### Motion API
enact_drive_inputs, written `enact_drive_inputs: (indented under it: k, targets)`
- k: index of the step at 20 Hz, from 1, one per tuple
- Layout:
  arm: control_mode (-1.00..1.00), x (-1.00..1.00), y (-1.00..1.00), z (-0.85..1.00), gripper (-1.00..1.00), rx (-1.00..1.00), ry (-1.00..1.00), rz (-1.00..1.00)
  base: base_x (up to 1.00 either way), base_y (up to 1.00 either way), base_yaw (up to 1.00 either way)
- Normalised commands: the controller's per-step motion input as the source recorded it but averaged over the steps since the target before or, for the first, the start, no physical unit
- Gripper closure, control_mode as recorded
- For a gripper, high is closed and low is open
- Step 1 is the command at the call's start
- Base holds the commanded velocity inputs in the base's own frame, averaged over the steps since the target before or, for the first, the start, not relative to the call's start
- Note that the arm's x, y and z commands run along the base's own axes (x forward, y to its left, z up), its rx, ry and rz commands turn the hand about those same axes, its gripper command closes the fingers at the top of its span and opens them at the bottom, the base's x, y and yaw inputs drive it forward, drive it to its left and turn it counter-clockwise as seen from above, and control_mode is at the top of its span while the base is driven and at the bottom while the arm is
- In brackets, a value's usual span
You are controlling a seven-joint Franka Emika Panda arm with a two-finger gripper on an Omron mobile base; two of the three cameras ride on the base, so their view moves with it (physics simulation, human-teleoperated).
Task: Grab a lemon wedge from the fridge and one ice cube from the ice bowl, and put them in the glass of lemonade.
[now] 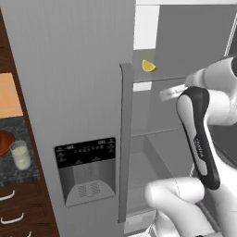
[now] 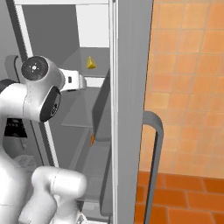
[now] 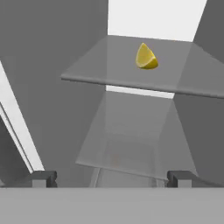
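The fridge (image 1: 69, 83) has its dispenser door shut and its other door (image 2: 129, 109) swung open. On a glass shelf (image 3: 100, 70) inside lies the lemon wedge (image 3: 145, 57), small and bright yellow (image 1: 148, 66) (image 2: 91, 63). My gripper (image 3: 111, 178) is open with nothing between its fingers, short of the shelf and below the wedge, pointing into the compartment. The glass of lemonade (image 1: 21, 155) stands on the dark counter at far left, beside the reddish-brown ice bowl (image 1: 3, 142), which the frame edge cuts off. The ice cube is hidden.
The shut door's long handle (image 1: 125, 139) stands just left of the opening. The open door's handle (image 2: 153, 153) curves out before an orange tiled wall (image 2: 188, 87). A second shelf (image 3: 127, 144) lies lower down. Wooden drawers (image 1: 18, 213) sit under the counter.
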Motion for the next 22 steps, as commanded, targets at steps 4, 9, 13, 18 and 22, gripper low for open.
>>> enact_drive_inputs:
  k: [4, 9, 13, 18, 22]
  targets:
    - [-1.0, 0.73, 0.0, 1.0, -1.0, 0.0, 0.13, -0.03, 0.0, 0.0, 0.0]
    - [-1.0, 0.91, -0.01, 0.44, -1.0, 0.0, 0.06, -0.03, 0.0, 0.0, 0.0]
    - [-1.0, 1.0, -0.14, -0.73, -1.0, 0.03, 0.06, -0.01, 0.0, 0.0, 0.0]
    - [-1.0, 1.0, -0.01, -0.76, -1.0, 0.0, 0.13, 0.0, 0.0, 0.0, 0.0]
    - [-1.0, 0.67, 0.07, 0.44, -1.0, 0.0, -0.02, 0.0, 0.0, 0.0, 0.0]
